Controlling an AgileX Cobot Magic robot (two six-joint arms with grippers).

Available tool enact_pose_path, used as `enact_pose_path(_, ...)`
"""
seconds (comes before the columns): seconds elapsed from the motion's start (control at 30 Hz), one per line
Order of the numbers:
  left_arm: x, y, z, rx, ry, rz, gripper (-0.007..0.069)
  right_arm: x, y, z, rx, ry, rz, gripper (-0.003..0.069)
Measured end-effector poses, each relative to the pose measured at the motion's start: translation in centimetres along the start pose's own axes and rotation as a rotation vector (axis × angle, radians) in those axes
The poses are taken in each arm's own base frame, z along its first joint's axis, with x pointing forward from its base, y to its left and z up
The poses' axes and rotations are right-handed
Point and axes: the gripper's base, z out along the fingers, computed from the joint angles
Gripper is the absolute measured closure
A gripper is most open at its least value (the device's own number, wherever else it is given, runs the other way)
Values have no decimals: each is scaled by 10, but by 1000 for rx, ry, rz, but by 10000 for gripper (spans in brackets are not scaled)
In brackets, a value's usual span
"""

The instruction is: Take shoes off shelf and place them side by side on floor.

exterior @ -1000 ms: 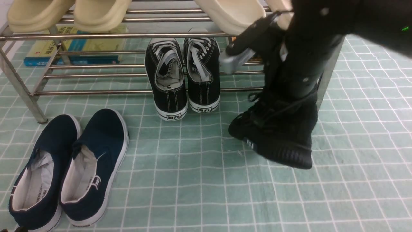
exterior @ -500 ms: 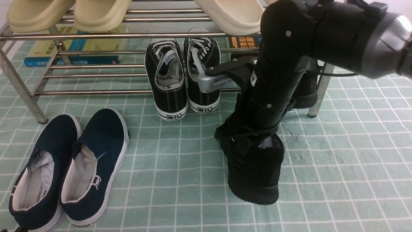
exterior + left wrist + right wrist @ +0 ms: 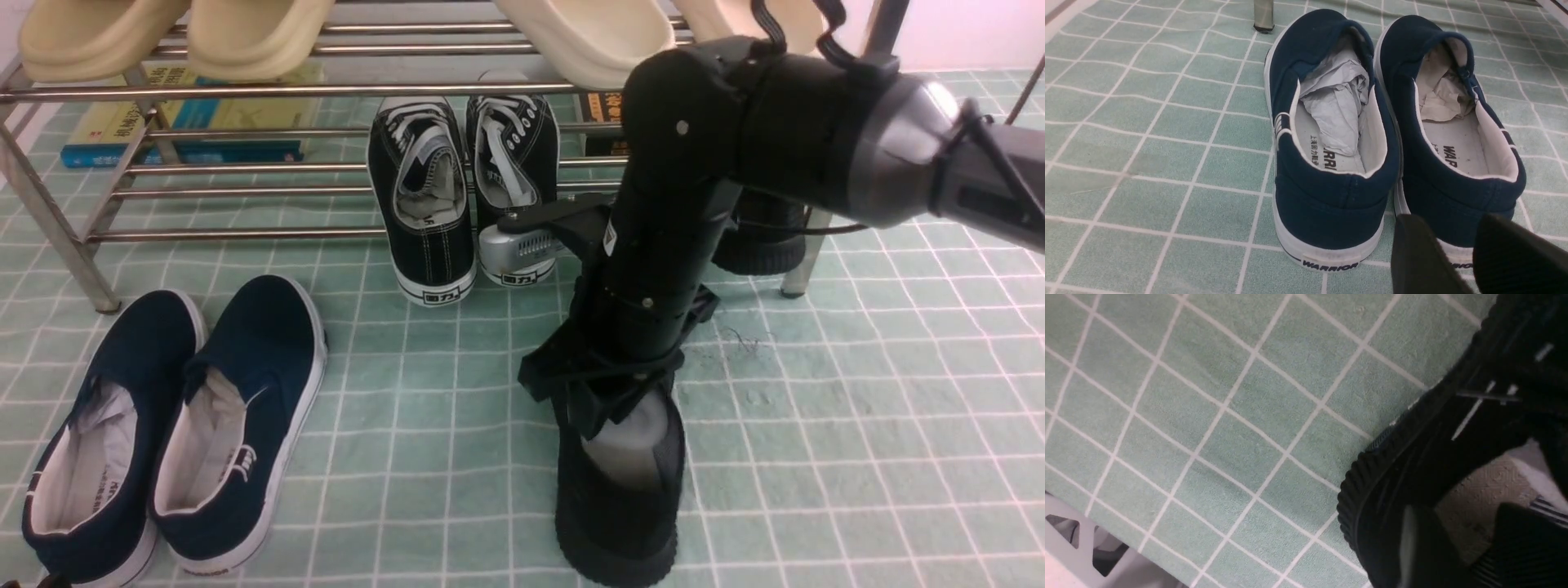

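One black knit shoe is at the pale green gridded floor, heel toward me, with my right gripper coming open around the side wall at its opening. In the right wrist view one finger is outside the shoe and the other is inside on the insole. I cannot tell if its sole touches the floor. The second black shoe sits on the steel shelf's lower tier, mostly hidden behind the arm. My left gripper hangs open behind the navy slip-ons.
Navy slip-ons lie on the floor at left. Black canvas sneakers stand on the lower tier, cream slippers on the upper. Books lie under the shelf. A shelf leg stands right of the arm.
My right arm has carried the black shoe away from the shelf toward me and leftward, turned its heel toward me and lowered it toward the floor.
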Motion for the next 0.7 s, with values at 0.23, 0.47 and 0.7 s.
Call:
enact_pose_path(0.23, 0, 0, 0, 0, 0, 0, 384, 5, -5, -29, 97, -72, -80, 359)
enact_pose_path(0.47, 0, 0, 0, 0, 0, 0, 385, 21, -26, -91, 244, -231, -21, 608)
enact_pose_path(0.7, 0, 0, 0, 0, 0, 0, 385, 19, -46, -103, 301, -301, 131, 668)
